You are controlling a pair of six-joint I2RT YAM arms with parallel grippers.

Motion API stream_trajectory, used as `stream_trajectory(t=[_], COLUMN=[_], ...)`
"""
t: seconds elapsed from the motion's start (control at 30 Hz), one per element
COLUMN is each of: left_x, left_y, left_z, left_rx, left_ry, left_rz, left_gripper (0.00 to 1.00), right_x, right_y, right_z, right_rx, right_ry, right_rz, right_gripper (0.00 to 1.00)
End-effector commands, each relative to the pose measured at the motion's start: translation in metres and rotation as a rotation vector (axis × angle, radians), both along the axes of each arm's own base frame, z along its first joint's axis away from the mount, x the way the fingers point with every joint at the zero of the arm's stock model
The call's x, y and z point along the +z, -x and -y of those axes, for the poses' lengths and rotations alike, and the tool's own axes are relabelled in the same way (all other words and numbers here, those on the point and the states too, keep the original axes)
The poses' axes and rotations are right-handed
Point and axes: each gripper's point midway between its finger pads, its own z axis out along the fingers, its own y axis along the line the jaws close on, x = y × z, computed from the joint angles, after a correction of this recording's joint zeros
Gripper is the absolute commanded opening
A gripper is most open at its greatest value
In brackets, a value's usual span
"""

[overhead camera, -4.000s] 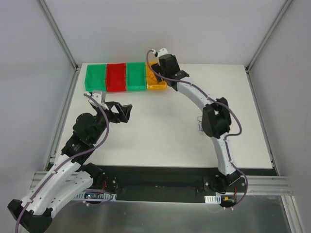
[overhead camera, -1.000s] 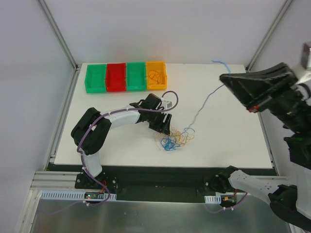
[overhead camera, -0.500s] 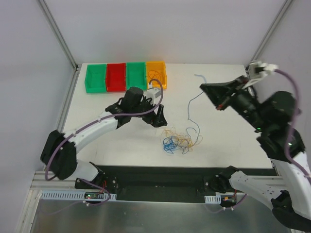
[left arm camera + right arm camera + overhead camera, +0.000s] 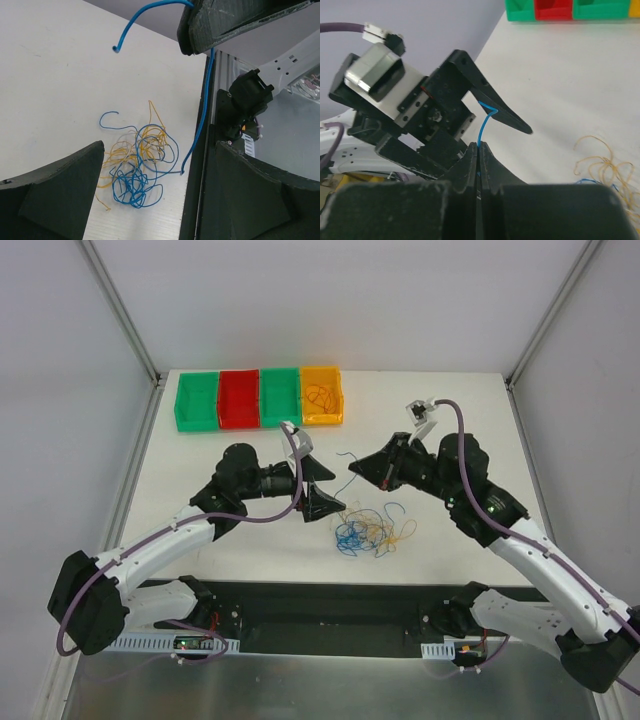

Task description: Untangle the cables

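Top external view: the tangle of cables is seen on the table between the two arms, toward the near edge, with blue, yellow and pale strands looped through one another. A few orange cables are already laid in the orange bin at the back, so a small part of the sorting can be judged done, while most is left. The right gripper is pressed shut on one blue cable, held above the heap. The left gripper is spread wide facing it, and nothing is held in it. What is lost from above is shown by the left wrist view: the blue cable hangs down with its lower end at the edge of the heap, and whether it is free cannot be told. Only the pinch itself is made plain by the right wrist view, the strand being clamped between the closed fingers.
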Motion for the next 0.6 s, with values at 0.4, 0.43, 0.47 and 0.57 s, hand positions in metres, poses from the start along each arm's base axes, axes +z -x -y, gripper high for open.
stream_trajectory(t=[0.4,0.43,0.47,0.57], left_x=[0.049,0.054,0.056,0.063], left_y=[0.015,0.014,0.013,0.014], left_z=[-0.01,-0.013,-0.014,-0.016], left_rx=[-0.007,0.012,0.025,0.037], left_ry=[0.025,0.026,0.023,0.023], left_rz=[0.139,0.139,0.13,0.11], left_gripper=[0.0,0.0,0.0,0.0], right_x=[-0.046,-0.057,-0.071,-0.099], right_y=[0.0,0.004,0.013,0.035], right_z=[0.005,0.009,0.01,0.009], right_rx=[-0.008,0.009,0.054,0.175], right_ry=[0.187,0.219,0.241,0.291], right_rz=[0.081,0.087,0.088,0.118], right_gripper=[0.72,0.74,0.76,0.79])
